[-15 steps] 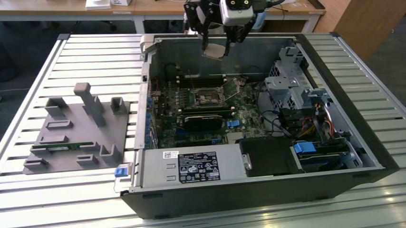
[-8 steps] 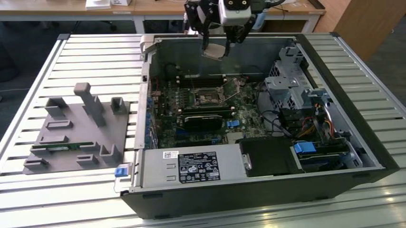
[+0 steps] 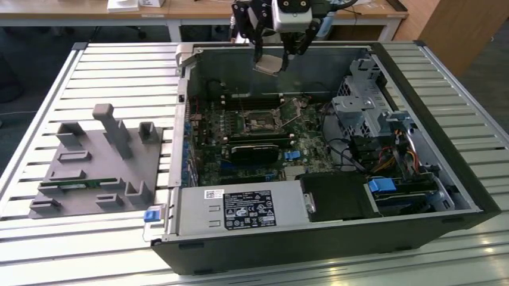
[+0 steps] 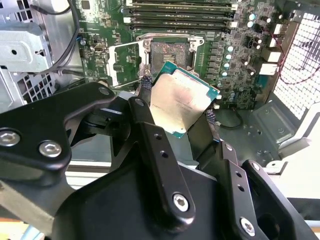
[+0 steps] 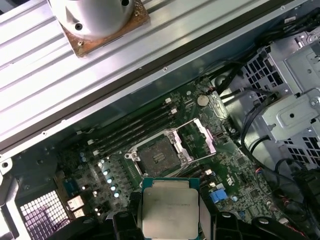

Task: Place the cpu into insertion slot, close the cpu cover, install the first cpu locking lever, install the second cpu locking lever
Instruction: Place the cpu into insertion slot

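My gripper (image 3: pixel 275 58) hangs over the far rim of the open computer case (image 3: pixel 445 179), shut on the cpu (image 3: pixel 269 64), a pale tan-silver square chip. In both wrist views the cpu (image 4: pixel 180 100) (image 5: pixel 169 210) sits between the black fingers (image 4: pixel 150 125), well above the board. Below it the insertion slot (image 4: pixel 170 54) (image 5: pixel 157 156) (image 3: pixel 258 123) lies bare, a dark square in a metal frame on the green board. The cpu cover (image 4: pixel 125 62) (image 5: pixel 202 136) is swung open and stands beside the slot.
Long memory slots (image 5: pixel 135 125) run beside the socket toward the far case wall. A black card (image 3: pixel 254 149), a power supply (image 3: pixel 238 208) and a metal drive cage (image 3: pixel 366 107) crowd the case. A grey fixture tray (image 3: pixel 95 161) sits at the exterior view's left.
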Controlling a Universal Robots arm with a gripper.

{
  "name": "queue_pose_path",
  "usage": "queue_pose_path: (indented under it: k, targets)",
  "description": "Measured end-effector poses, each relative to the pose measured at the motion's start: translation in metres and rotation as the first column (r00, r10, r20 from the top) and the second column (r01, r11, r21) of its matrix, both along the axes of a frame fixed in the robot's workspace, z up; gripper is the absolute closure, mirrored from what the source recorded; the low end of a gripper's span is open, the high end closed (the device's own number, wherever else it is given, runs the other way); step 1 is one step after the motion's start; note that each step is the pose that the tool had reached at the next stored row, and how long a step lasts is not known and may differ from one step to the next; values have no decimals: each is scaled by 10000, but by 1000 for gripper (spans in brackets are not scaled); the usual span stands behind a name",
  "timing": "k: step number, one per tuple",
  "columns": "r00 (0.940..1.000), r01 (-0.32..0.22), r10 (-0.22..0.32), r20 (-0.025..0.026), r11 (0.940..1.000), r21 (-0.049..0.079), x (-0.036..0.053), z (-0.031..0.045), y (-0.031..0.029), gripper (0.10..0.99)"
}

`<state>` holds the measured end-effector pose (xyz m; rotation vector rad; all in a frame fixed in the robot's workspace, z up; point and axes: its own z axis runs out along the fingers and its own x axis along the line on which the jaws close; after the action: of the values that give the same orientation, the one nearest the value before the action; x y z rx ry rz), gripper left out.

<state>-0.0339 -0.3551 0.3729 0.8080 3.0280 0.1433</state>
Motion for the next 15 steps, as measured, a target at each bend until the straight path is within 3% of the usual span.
queue_pose_path:
  k: [15]
  targets:
    - [9969, 783, -783, 0, 9969, 1, 0, -4, 0, 545]
